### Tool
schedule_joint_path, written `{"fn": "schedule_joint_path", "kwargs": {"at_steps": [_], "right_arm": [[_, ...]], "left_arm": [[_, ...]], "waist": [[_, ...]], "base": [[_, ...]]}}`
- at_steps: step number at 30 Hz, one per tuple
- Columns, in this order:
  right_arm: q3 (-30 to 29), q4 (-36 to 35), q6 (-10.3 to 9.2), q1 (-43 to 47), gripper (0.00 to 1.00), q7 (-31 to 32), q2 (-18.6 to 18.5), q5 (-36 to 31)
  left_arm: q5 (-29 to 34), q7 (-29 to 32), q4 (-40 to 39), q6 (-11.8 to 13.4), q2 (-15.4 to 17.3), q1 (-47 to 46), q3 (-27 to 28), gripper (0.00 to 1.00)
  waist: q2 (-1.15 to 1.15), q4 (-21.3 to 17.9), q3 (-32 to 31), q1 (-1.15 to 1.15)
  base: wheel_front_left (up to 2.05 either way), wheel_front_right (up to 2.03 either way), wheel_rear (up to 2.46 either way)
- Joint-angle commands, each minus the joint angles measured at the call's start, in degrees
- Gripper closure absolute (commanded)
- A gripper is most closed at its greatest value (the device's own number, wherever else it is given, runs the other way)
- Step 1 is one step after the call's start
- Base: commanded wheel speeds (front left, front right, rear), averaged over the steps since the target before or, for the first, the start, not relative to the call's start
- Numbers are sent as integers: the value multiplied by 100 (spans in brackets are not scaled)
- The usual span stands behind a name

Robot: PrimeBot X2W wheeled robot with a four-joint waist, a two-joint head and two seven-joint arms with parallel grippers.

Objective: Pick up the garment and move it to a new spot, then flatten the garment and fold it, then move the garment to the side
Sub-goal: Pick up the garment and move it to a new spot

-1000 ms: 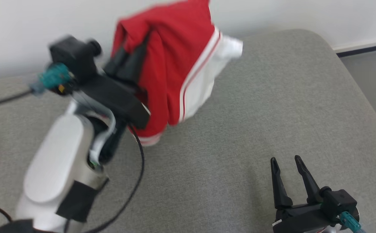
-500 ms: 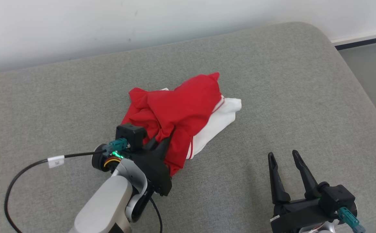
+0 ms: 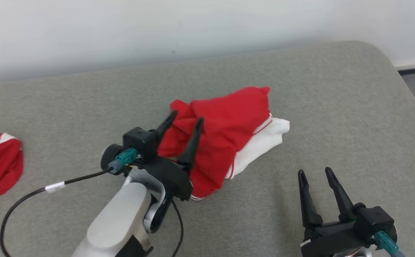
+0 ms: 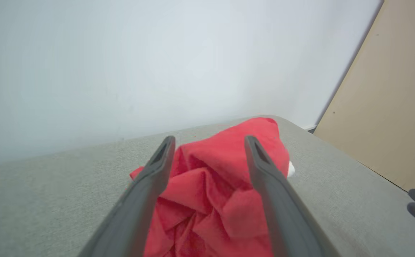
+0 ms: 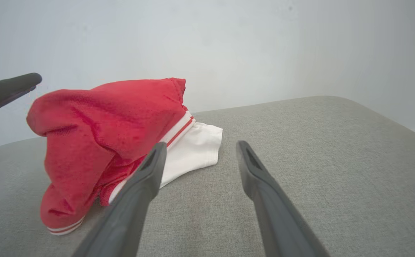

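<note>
Head view: garment (image 3: 225,132), red-and-white, crumpled on grey cushion (image 3: 335,107); left gripper (image 3: 187,117) spread wide over it, empty; right gripper (image 3: 315,172) spread, empty, apart.

Bare room, grey upholstered cushion (image 3: 335,107), white wall (image 3: 193,25)

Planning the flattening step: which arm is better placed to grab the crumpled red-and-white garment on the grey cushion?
Probably left. The left gripper hangs open right over the crumpled red-and-white garment; the right gripper, also open, sits apart over bare grey cushion.
</note>
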Motion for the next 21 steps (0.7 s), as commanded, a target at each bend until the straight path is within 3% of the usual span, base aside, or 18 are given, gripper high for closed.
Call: {"fn": "schedule_joint_path", "kwargs": {"at_steps": [1,7,14,21], "right_arm": [[-7,-32,19,88,0,-5,0,-41],[-23,-72,20,158,0,-6,1,-104],[-55,-134,20,278,0,-6,1,-153],[-70,-202,20,317,0,-6,0,-168]], "left_arm": [[50,-68,-52,67,59,34,60,0],[115,-181,-464,274,325,431,478,0],[481,-185,-1466,487,644,1345,1270,0],[993,-187,-2294,491,551,2261,1953,0]], "waist": [[0,199,-177,0],[0,393,-330,0],[0,515,-442,0],[0,585,-452,0]], "base": [[0,0,0],[0,0,0],[0,0,0],[0,0,0]]}}
